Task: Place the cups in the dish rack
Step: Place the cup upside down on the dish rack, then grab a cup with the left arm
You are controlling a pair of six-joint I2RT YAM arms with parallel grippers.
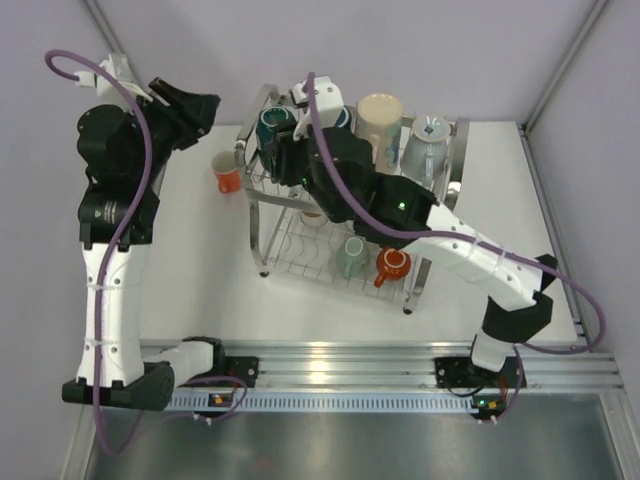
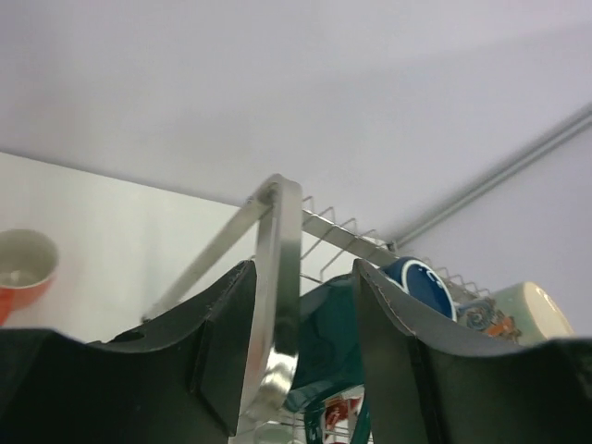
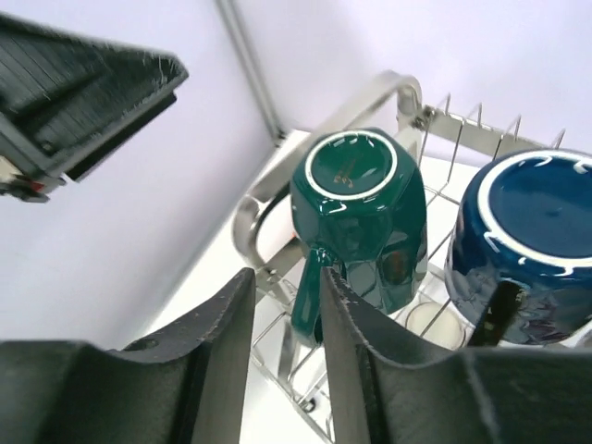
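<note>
- the left gripper (image 2: 301, 277) is held apart with nothing between its fingers; a corner post (image 2: 277, 250) of the dish rack (image 2: 370, 245) is seen past the gap.
- an orange cup (image 2: 23, 268) is seen upright on the table (image 2: 111, 240), well off beyond one of these fingers.
- the right gripper (image 3: 289, 277) is parted narrowly; the handle (image 3: 308, 296) of an upturned teal mug (image 3: 356, 213) is framed in the gap, with bare space left beside one finger.
- the teal mug is set on the rack's upper tier just ahead of the fingertips; a navy mug (image 3: 527, 231) is set upturned beside it, past the other finger.
</note>
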